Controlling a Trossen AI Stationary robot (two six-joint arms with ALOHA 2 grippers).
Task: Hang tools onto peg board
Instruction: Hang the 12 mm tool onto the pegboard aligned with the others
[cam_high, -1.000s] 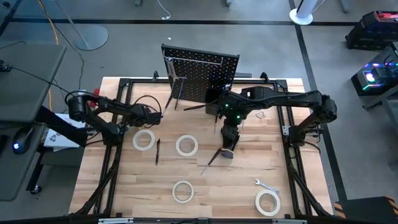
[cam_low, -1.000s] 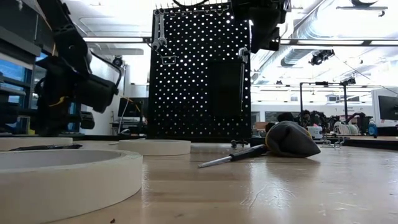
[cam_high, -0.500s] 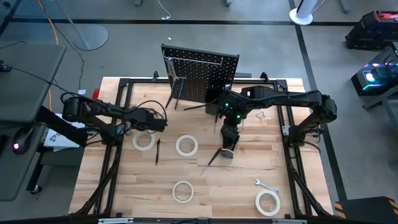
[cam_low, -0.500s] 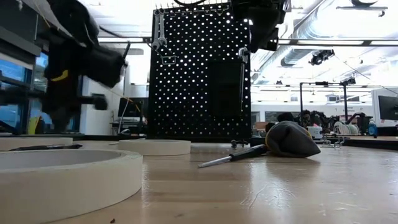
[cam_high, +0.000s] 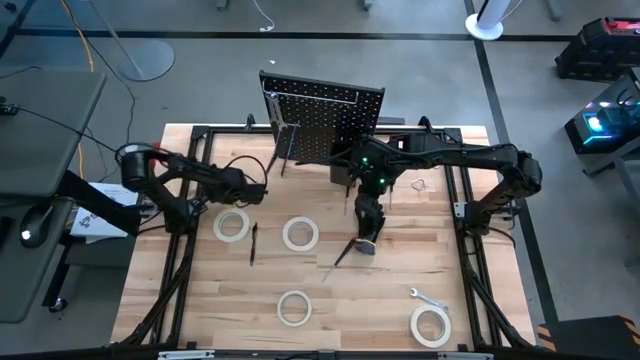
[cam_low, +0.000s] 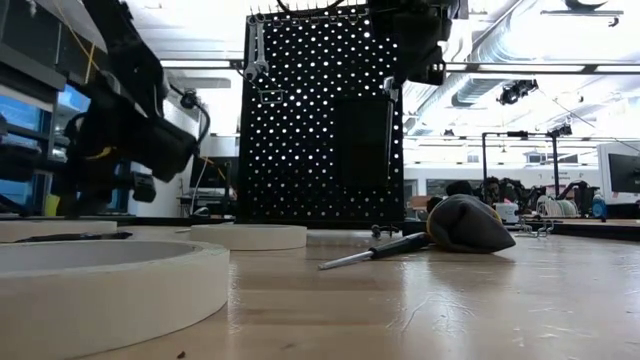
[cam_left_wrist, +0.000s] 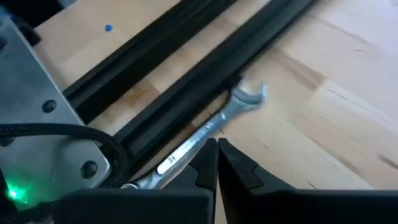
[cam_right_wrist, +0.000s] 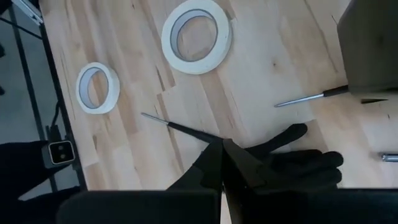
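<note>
Near the bottom of the high view, two tape rolls lie loose on the table (cam_high: 460, 300): one at lower centre (cam_high: 294, 308), one at lower right (cam_high: 431, 325), with a wrench (cam_high: 429, 298) just beside the latter, not hung. Mid-frame, two more rolls (cam_high: 300, 234) (cam_high: 231, 225) sit flat, and a dark screwdriver (cam_high: 253, 243) lies between them. Right of centre, a second screwdriver (cam_high: 345, 252) lies with its handle against the black glove (cam_high: 366, 240).

Right gripper (cam_high: 367, 215) hangs over the glove; in the right wrist view its fingers (cam_right_wrist: 219, 163) are pressed together, empty, with the glove (cam_right_wrist: 298, 163) under them. Left gripper (cam_high: 262, 187) is at mid left, above the upper-left roll; jaws together, nothing clamped. Its wrist view shows a wrench (cam_left_wrist: 208, 129) lying along a black frame rail; whether the fingertips touch it I cannot tell.

Farthest, at upper centre, the peg board (cam_high: 325, 122) stands upright. The low view shows wrenches (cam_low: 259, 50) already hanging at the board's upper left, plus a long tool (cam_low: 389, 115) hung on its right side.

Judgement: early to middle. A few tools are up; four rolls, two screwdrivers, the glove and at least one wrench remain on the table.
</note>
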